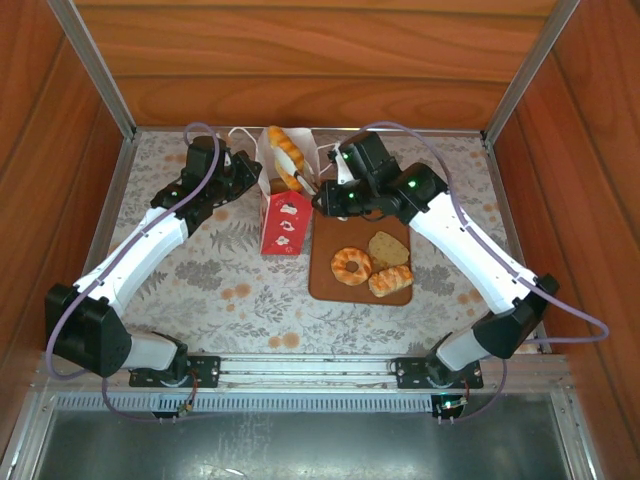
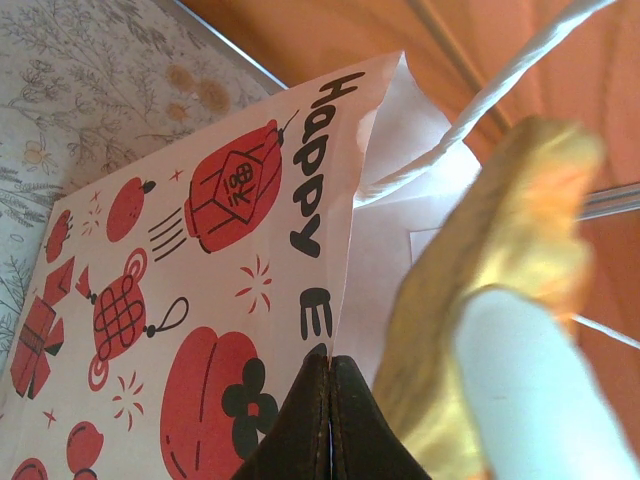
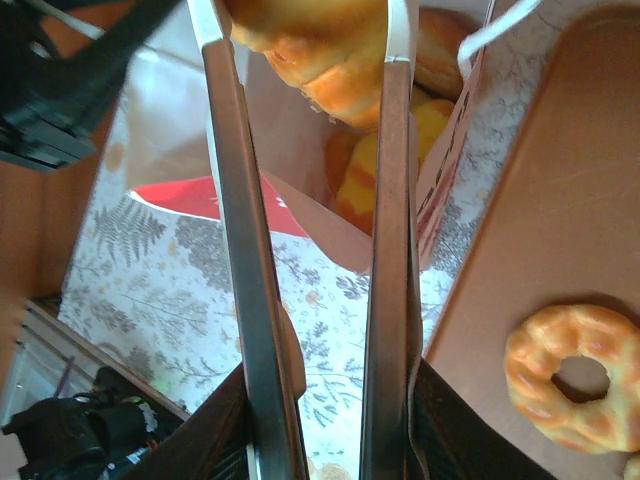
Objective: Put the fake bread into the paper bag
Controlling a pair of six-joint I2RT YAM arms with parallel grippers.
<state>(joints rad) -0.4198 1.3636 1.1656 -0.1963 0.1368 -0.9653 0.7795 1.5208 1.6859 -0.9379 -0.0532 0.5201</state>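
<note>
The paper bag [image 1: 283,218], white with red prints, stands upright left of the board. My left gripper [image 1: 257,178] is shut on the bag's upper edge [image 2: 345,250], its black jaws pinching the paper. A long golden piece of fake bread [image 1: 284,152] hangs over the bag's mouth, with my right gripper [image 1: 305,180] shut on it. In the right wrist view that bread [image 3: 310,40] sits between the metal fingers [image 3: 235,200], and more fake bread [image 3: 365,175] lies inside the bag. A ring doughnut [image 1: 351,265], a tan slice [image 1: 388,247] and a bun [image 1: 390,281] lie on the board.
The flat brown board [image 1: 330,280] lies right of the bag on the flowered table cover. Wooden walls close in the back and both sides. Pale cord handles stick out to the left and right of the bag. Open tabletop lies in front of the bag.
</note>
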